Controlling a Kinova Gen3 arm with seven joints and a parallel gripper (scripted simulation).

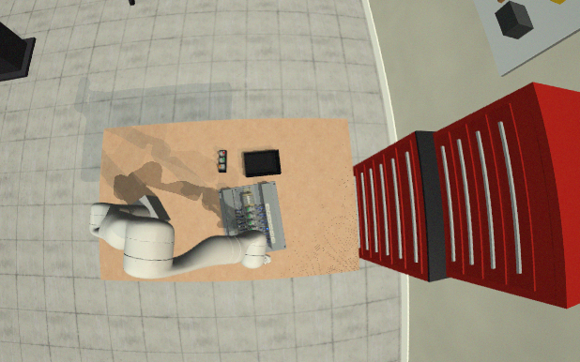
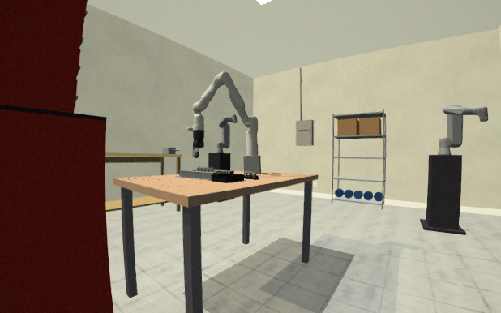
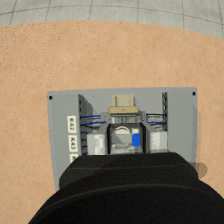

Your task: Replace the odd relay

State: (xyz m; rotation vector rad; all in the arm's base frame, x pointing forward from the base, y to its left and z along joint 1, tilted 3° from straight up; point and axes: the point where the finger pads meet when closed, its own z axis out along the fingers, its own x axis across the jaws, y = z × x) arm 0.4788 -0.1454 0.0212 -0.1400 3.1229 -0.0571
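The grey relay rack (image 1: pixel 251 215) lies on the wooden table, with a row of relays with green buttons (image 1: pixel 248 211). In the wrist view my gripper (image 3: pixel 125 133) is shut on a clear relay (image 3: pixel 124 140) with a bluish button on its top. I hold it above the rack (image 3: pixel 122 127). In the side view the gripper (image 2: pixel 196 153) hangs well above the rack (image 2: pixel 199 174). The black tray (image 1: pixel 262 162) sits beyond the rack. Three spare relays (image 1: pixel 222 160) stand in a small holder left of the tray. In the overhead view the arm hides the gripper.
A red tool cabinet (image 1: pixel 480 197) stands close to the table's right edge. The arm's base (image 1: pixel 128 230) is at the table's left front. A second table (image 2: pixel 143 156), a shelf (image 2: pixel 358 156) and another robot on a pedestal (image 2: pixel 444 174) stand farther off.
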